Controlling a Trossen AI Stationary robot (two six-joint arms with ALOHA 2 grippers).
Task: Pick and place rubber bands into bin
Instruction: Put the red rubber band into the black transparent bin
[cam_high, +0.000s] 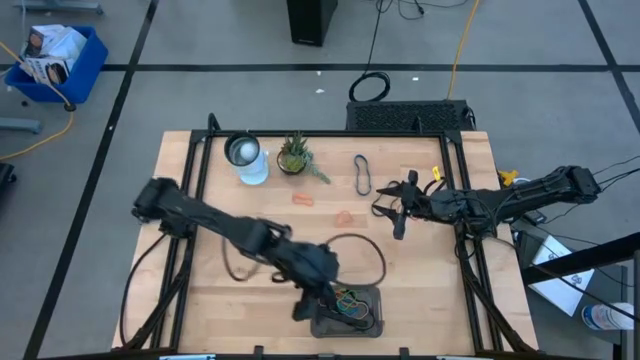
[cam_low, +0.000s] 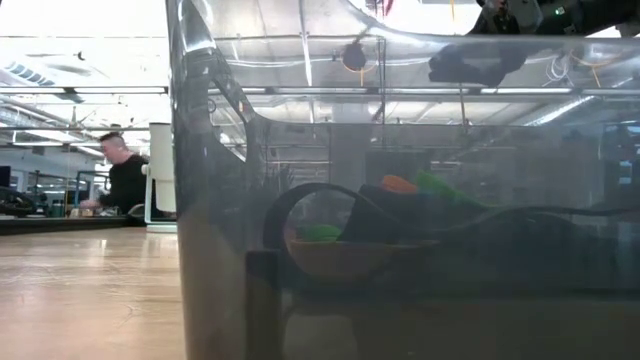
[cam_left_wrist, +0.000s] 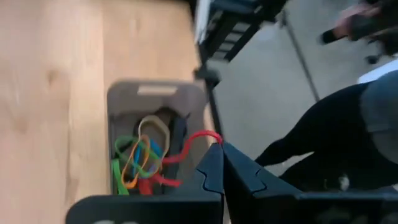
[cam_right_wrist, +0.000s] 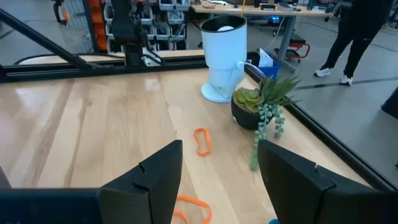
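Bands nearly weightless, limp and stretchy; left gripper (cam_left_wrist: 219, 163) clamped on a red rubber band (cam_left_wrist: 194, 142) over the bin (cam_high: 330, 322), right gripper (cam_right_wrist: 217, 168) half open and empty above the table (cam_high: 430, 290).

Loops like these will sag and cling rather than drop cleanly, so a pinch on 1 strand at a raised edge looks the best hold; the 2 orange rubber bands (cam_high: 303, 199) lying flat on the wood near the plant (cam_high: 296, 155) give little to get under. Most of the coloured bands sit tangled in the bin at the table's near edge, with a black band (cam_high: 362, 172) well apart. The low view is almost wholly blocked by the bin's wall, and the left arm (cam_high: 230, 228) covers part of the bin from above, so its full contents cannot be counted.
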